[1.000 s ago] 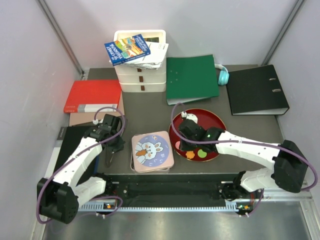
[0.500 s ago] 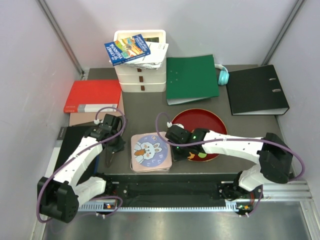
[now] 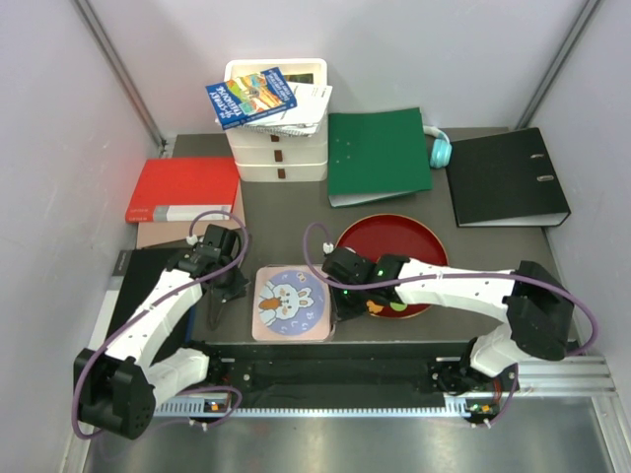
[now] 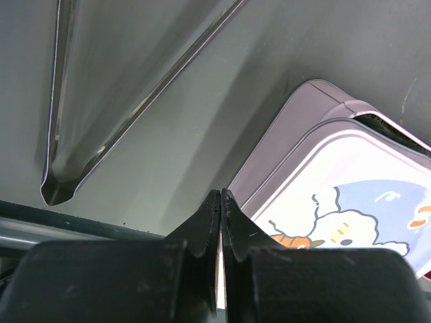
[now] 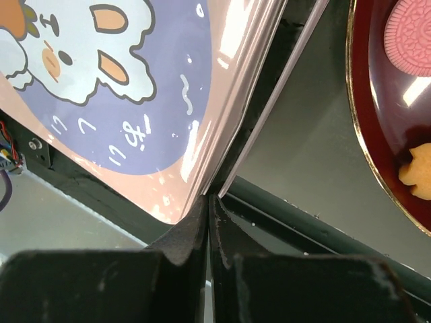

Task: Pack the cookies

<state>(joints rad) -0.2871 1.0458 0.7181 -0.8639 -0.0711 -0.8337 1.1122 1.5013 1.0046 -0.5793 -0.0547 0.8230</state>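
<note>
The cookies lie on a red plate (image 3: pixel 414 232); an orange one (image 3: pixel 378 306) and a green one (image 3: pixel 395 305) show beside my right arm. The right wrist view shows a pink cookie (image 5: pixel 407 30) and an orange one (image 5: pixel 417 171) on the plate (image 5: pixel 360 134). A square pink tin with a rabbit lid (image 3: pixel 289 304) stands left of the plate. My right gripper (image 3: pixel 340 313) (image 5: pixel 207 198) is shut, its tips at the lid's right edge, where a gap shows between the lid (image 5: pixel 135 101) and the tin's wall. My left gripper (image 3: pixel 243 294) (image 4: pixel 221 194) is shut and empty just left of the tin (image 4: pixel 350 182).
White drawers (image 3: pixel 277 148) with booklets on top stand at the back. A green binder (image 3: pixel 379 156), teal headphones (image 3: pixel 439 150) and a black binder (image 3: pixel 507 177) lie at the back right. A red book (image 3: pixel 183 187) lies at the left. The table's front edge runs just below the tin.
My right gripper moved left off the plate to the tin's right edge. The lid has shifted left, leaving a gap on that side. The left arm has not moved.
</note>
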